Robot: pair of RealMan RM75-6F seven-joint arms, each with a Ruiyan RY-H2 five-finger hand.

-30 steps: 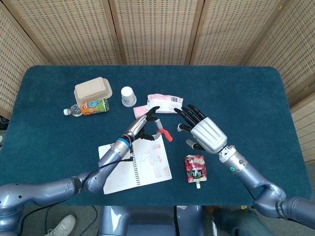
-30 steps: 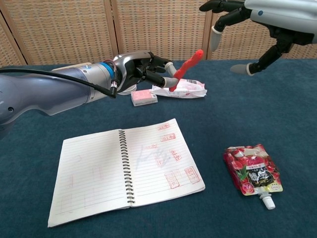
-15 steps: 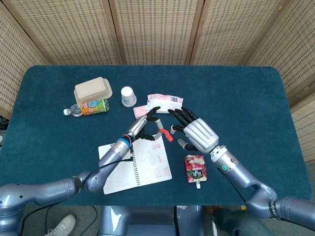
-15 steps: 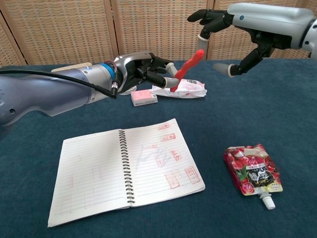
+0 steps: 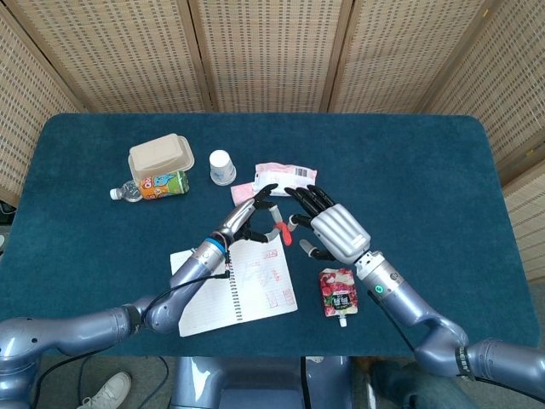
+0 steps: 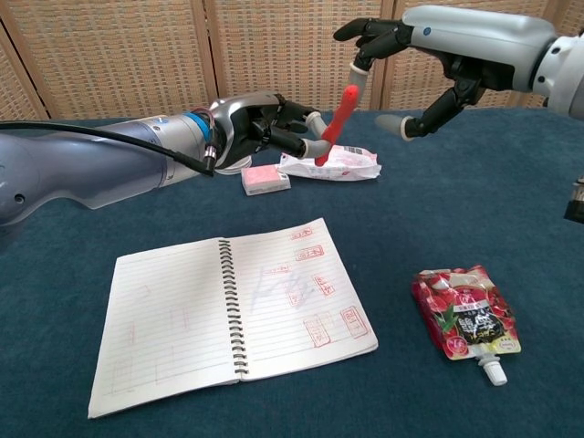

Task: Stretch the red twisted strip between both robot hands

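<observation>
The red twisted strip stands slanted above the table, and my left hand pinches its lower end. The head view shows only a short red piece of that strip between my left hand and my right hand. My right hand hovers to the right with its fingers spread. One fingertip sits at the strip's upper end, while the thumb stays well apart from it. Nothing is held in my right hand.
An open spiral notebook lies under my left forearm. A red juice pouch lies right of it. A pink-white packet and a small pink pack lie behind the strip. A paper cup, bottle and takeaway box stand far left.
My right hand has moved left toward the strip until a fingertip reaches its upper end. The strip now stands a little steeper. My left hand has kept its place and its hold.
</observation>
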